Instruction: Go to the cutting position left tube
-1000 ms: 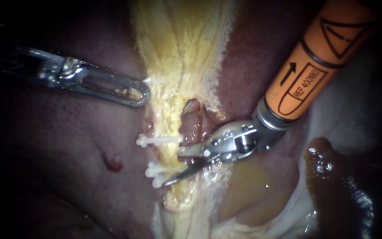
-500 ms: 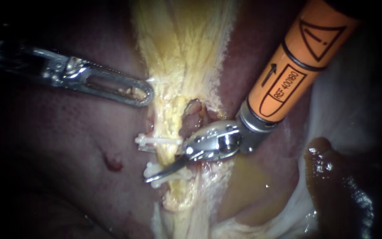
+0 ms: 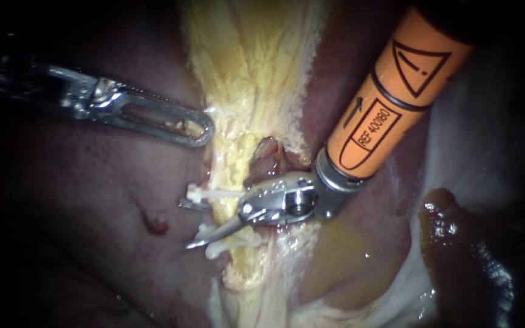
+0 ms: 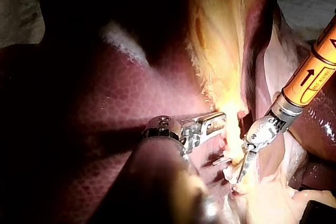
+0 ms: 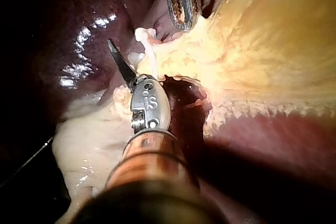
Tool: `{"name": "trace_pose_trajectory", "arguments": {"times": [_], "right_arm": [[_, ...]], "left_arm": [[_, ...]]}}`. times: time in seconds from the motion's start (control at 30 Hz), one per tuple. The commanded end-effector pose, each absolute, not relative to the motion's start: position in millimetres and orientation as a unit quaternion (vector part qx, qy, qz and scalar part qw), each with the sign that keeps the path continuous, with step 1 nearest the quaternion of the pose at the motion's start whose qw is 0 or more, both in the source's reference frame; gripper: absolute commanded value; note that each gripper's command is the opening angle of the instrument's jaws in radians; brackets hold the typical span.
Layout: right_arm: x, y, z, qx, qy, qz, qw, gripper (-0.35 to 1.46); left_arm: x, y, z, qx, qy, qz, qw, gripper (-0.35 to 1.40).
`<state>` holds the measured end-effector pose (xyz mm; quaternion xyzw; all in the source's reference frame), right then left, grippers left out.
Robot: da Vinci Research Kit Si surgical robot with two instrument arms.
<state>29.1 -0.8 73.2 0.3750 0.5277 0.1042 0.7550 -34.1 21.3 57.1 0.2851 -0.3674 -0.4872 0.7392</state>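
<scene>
The left tube (image 3: 231,214) is a yellow strand with white clips (image 3: 212,193) across it, one higher and two (image 3: 217,246) lower. My right instrument (image 3: 185,225), on an orange shaft, has thin scissor blades open astride the tube between those clips. One blade shows past the tube's far side, the other lies in front. In the right wrist view one dark blade (image 5: 119,61) points beside a clip (image 5: 144,38). My left instrument (image 3: 205,130) is shut on the edge of the yellow tissue (image 3: 250,73) above the clips; its jaws (image 4: 212,123) show in the left wrist view too.
Dark red liver (image 3: 92,200) lies left of the tube, with a small red spot (image 3: 155,223). A reddish second tube (image 3: 265,161) sits just right of the clipped one. Yellow fluid (image 3: 341,255) pools under the right shaft; a glossy brown lump (image 3: 457,243) lies lower right.
My right instrument has moved left, and its open blades have slid across the tube between the clips. The left instrument has kept its hold and barely shifted.
</scene>
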Motion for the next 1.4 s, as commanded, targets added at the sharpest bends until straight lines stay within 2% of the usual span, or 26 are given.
{"name": "trace_pose_trajectory", "arguments": {"times": [0.03,0.2,0.43,0.77,1.4], "right_arm": [[29.1,-0.8,73.2,0.377,0.529,0.107,0.753,1.35],[29.2,-1.2,72.4,0.395,0.537,0.110,0.738,1.37],[29.8,-2.7,69.8,0.426,0.544,0.095,0.717,1.37],[29.9,-2.3,66.2,0.430,0.554,0.096,0.706,1.39],[29.6,-1.6,66.2,0.430,0.556,0.100,0.705,1.39]], "left_arm": [[-34.1,21.3,57.1,0.285,-0.367,-0.487,0.739,-0.35],[-34.0,21.3,57.1,0.285,-0.367,-0.487,0.739,-0.35],[-33.9,21.4,57.3,0.286,-0.368,-0.486,0.739,-0.35],[-33.6,21.4,57.2,0.286,-0.368,-0.486,0.740,-0.35],[-33.6,21.4,57.2,0.286,-0.368,-0.486,0.740,-0.35]]}}
